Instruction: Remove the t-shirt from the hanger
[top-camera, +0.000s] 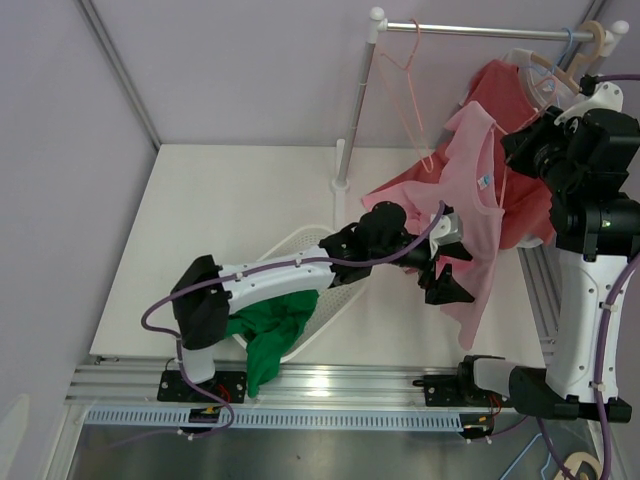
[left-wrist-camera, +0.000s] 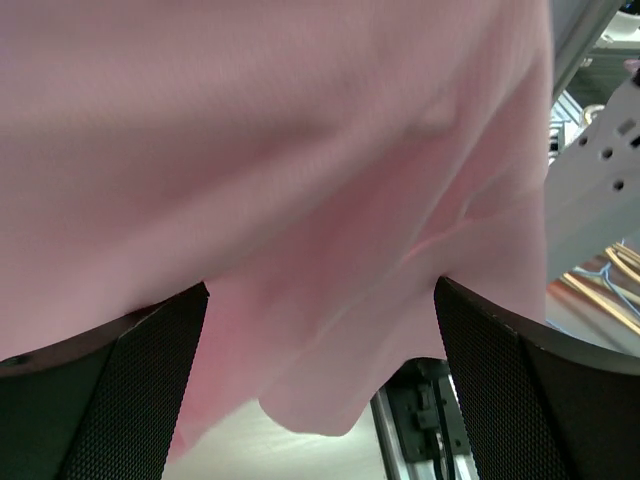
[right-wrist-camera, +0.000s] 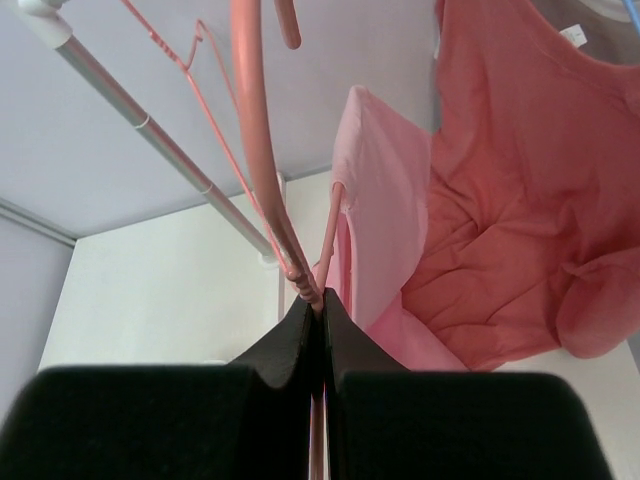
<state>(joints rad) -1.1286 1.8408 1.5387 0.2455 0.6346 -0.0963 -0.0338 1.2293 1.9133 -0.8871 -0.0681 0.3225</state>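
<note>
White desk (top-camera: 230, 220), grey walls. Pink t-shirt (top-camera: 470, 190) hangs right of centre on hanger (right-wrist-camera: 262, 150), right pincer (right-wrist-camera: 320, 312) clamped on its wire. Left pincer (left-wrist-camera: 320, 390) gapes astride the hem, empty. Risk: shallow bite slips, or the pull twists the hanger.

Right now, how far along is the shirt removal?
Done: only a green shirt in the basket; the pink shirt is still on the hanger. In hand: right gripper shut on the hanger, left gripper open around the hem. Left: close on the hem, pull it off.
</note>
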